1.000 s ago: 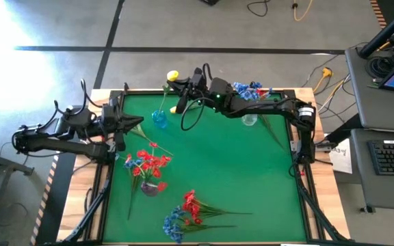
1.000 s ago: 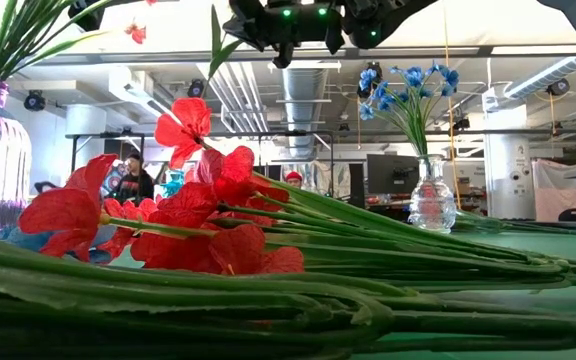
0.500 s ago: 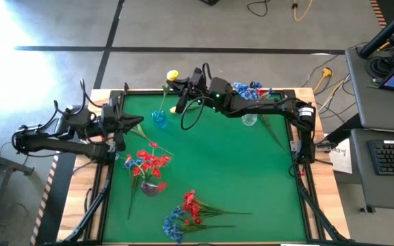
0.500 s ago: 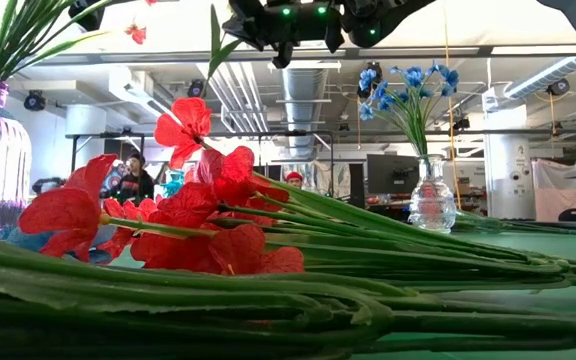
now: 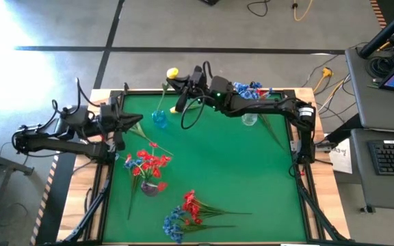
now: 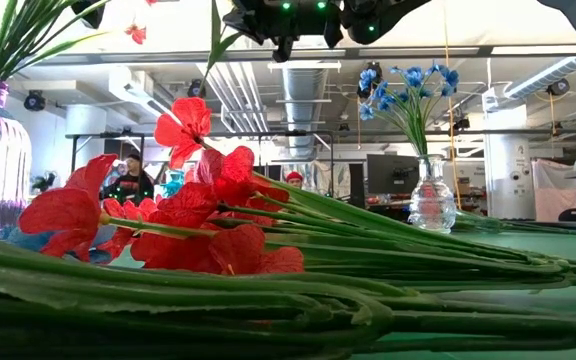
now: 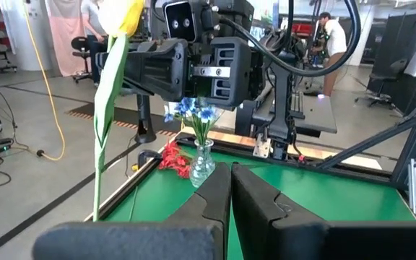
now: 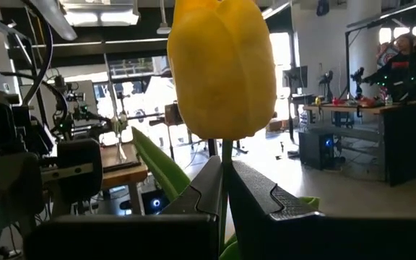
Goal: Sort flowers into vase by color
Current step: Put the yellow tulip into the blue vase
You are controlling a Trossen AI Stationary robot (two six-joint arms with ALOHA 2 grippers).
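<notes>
My right gripper point(image 5: 183, 85) is stretched over the table's far edge and is shut on a yellow flower point(image 5: 173, 74), whose blossom point(image 8: 222, 68) stands above the fingers. Below it stands a blue vase point(image 5: 159, 119); I cannot tell whether the stem's lower end is inside. Blue flowers point(image 5: 249, 89) stand in a clear vase point(image 6: 432, 200) at the far right. Red flowers point(image 5: 149, 162) stand in a vase point(image 5: 151, 186) at the near left. Loose red and blue flowers point(image 5: 183, 212) lie near the front edge. My left gripper point(image 7: 230, 195) waits at the left edge, shut and holding nothing. My right gripper pinches the yellow flower's thin green stem point(image 8: 224, 173) between its two fingers, just under the blossom. The fingers come about level from the table's right and lie across the stem. The blossom stands upright above them, and the stem with its leaf point(image 7: 103, 123) hangs down.
The green mat point(image 5: 252, 178) has bare room in its middle and at the right. A black cable loop point(image 5: 191, 116) hangs under my right arm. Desks with a keyboard point(image 5: 392, 157) stand beyond the right edge. People stand in the room behind point(image 6: 133, 175).
</notes>
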